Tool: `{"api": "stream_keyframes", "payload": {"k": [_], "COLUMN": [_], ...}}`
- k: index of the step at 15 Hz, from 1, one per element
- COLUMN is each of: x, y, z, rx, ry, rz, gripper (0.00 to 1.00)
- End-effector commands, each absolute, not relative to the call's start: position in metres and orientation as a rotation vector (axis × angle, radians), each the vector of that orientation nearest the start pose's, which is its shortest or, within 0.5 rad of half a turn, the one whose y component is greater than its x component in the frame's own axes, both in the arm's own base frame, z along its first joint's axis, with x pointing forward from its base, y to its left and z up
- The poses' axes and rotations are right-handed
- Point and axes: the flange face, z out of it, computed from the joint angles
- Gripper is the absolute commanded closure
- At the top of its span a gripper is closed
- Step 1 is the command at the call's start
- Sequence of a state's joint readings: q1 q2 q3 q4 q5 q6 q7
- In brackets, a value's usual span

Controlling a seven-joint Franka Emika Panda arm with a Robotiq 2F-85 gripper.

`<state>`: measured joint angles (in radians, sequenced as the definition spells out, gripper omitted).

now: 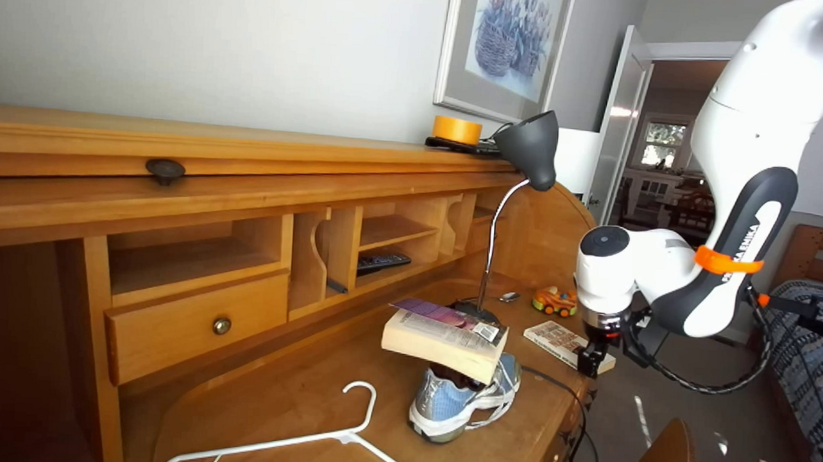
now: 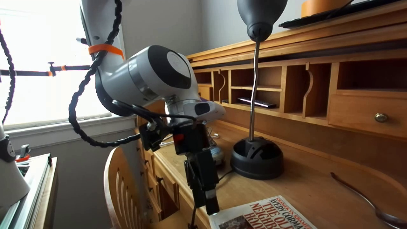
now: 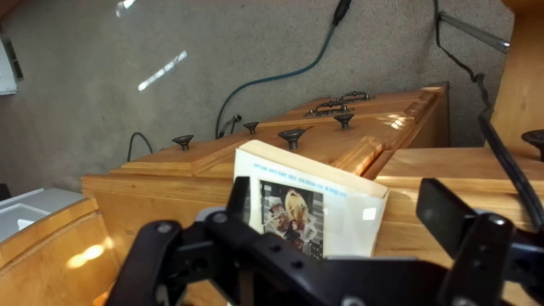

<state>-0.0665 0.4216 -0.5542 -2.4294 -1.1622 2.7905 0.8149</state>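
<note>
Floor (image 3: 191,97) beyond desk edge (image 3: 157,185) near paperback (image 3: 313,199).

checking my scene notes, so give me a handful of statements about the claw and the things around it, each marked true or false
1. The claw stands open. True.
2. A thick book rests on top of a shoe. True.
3. The claw is gripping the shoe. False: it grips nothing and is nearest the white paperback.
4. The white paperback stands upright on its edge. False: it lies flat on the desk.
5. A remote control lies in an open compartment of the desk. True.
</note>
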Motion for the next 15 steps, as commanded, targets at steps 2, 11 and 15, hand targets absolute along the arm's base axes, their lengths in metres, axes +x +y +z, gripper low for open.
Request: {"api": "stream_keyframes", "payload": {"k": [2,11,15], "x": [0.387,0.393,0.396], "y": [-0.249,-0.25,-0.254], "z": [0.13,0.114,0.109], "rx": [2.502,2.461,2.452], "ry": [-0.319,-0.273,-0.267], "rz": [-0.068,-0.092,-0.098], "gripper": [0.0,0.0,0.0]}}
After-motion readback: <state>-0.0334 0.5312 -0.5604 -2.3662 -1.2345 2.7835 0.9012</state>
